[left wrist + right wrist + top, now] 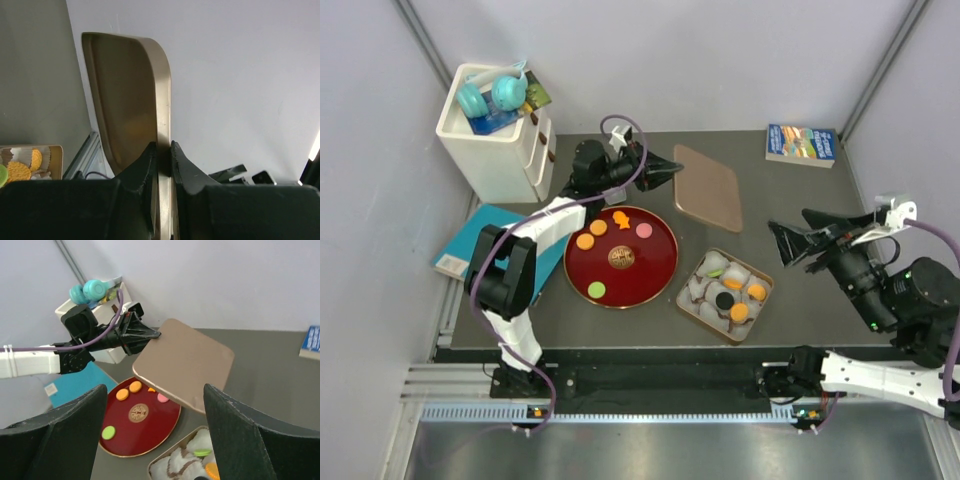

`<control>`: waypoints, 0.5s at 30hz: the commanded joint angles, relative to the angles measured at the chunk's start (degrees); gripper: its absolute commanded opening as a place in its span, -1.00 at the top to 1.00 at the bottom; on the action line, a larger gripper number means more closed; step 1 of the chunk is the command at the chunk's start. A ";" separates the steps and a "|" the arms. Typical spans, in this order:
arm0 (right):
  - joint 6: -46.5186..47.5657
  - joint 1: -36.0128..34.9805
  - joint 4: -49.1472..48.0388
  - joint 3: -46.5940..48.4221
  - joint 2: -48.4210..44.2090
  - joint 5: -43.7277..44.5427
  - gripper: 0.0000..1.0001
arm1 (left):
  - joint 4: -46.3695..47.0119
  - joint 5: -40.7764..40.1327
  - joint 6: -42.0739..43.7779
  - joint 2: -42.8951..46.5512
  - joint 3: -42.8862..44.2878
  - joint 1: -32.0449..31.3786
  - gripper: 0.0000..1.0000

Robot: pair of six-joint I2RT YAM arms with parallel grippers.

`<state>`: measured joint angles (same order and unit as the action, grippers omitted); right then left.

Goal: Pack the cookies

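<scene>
Several cookies lie on the dark-red plate: three orange ones, a pink one and a green one. More orange, green and black cookies sit in white paper cups in the tan box. My left gripper is shut on the edge of the tan lid and holds it in the air; the left wrist view shows the lid pinched between the fingers. My right gripper is open and empty, to the right of the box. In the right wrist view it faces the lid and plate.
A white drawer unit with teal headphones on top stands at the back left. A teal book lies left of the plate. A blue book lies at the back right. Grey walls close in the table.
</scene>
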<state>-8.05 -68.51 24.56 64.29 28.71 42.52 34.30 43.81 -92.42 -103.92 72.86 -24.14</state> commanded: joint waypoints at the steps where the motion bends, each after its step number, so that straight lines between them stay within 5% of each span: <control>1: -11.10 -0.22 5.41 1.10 -0.50 2.74 -0.54 | 2.70 7.33 7.32 3.19 0.63 -1.17 1.00; 6: -16.98 -0.22 9.80 1.36 0.47 6.69 -0.54 | -0.63 15.86 16.73 6.09 -5.70 -3.62 1.00; 15: -28.15 -0.22 14.64 -1.36 -1.90 12.76 -0.52 | -3.37 18.49 33.01 8.83 -11.95 -7.05 1.00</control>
<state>-29.87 -68.51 36.84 63.92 28.40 51.42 28.36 58.26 -67.16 -97.45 60.84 -29.87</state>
